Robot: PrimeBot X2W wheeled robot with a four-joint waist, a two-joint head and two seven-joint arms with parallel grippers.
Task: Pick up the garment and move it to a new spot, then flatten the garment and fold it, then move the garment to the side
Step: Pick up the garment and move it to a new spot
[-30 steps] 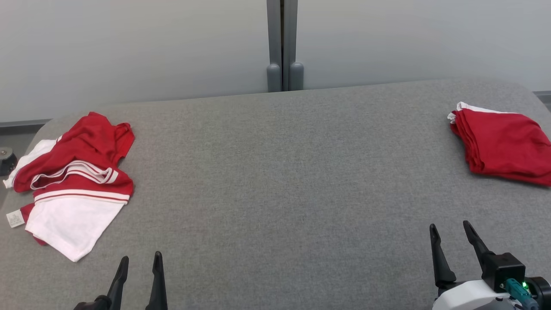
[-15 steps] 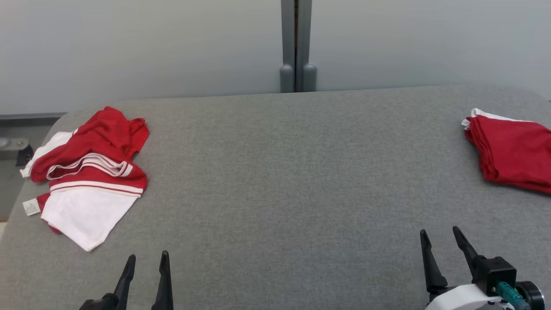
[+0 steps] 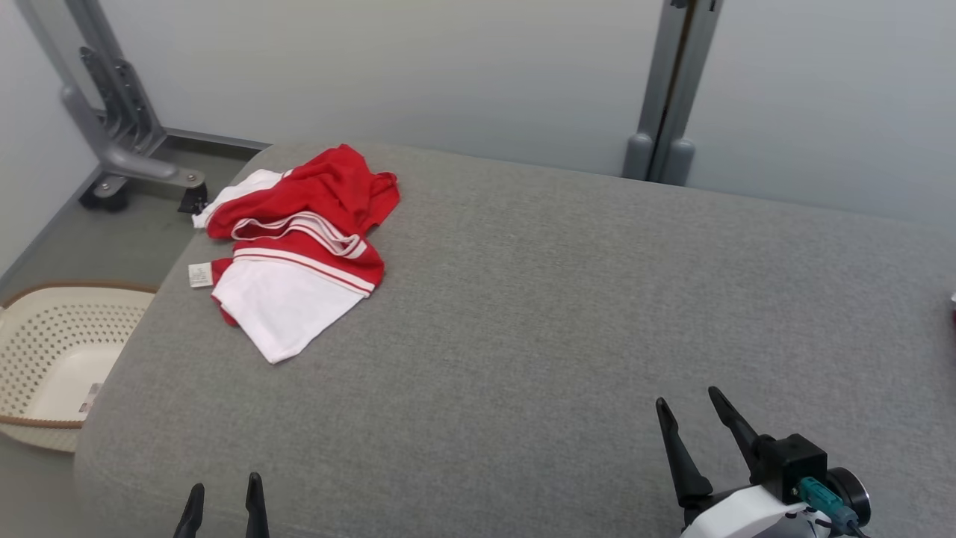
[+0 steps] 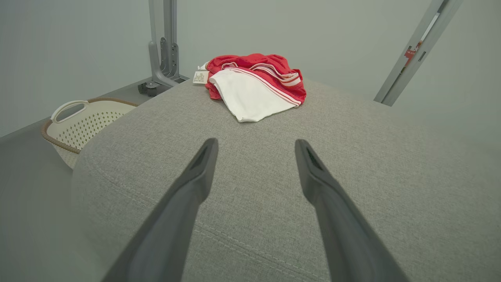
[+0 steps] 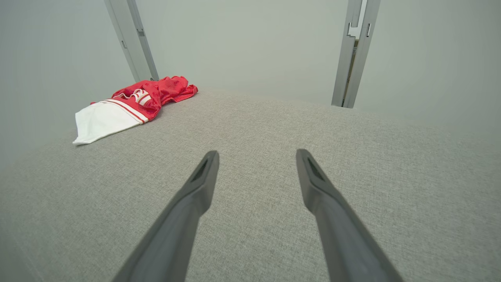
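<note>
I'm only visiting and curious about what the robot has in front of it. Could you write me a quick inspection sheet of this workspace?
Surface: grey fabric-covered table, smooth, with rounded corners.
Job's things: red and white garment, crumpled near the table's far left corner.
Clutter: nothing seen.
Grippers: left gripper and right gripper both open, holding nothing, near the front edge, well apart from the garment.
Cables: teal plug with a short dark lead at the right wrist.
Surroundings: cream basket on the floor left of the table; grey metal stand beyond it; pale wall panels behind.
</note>
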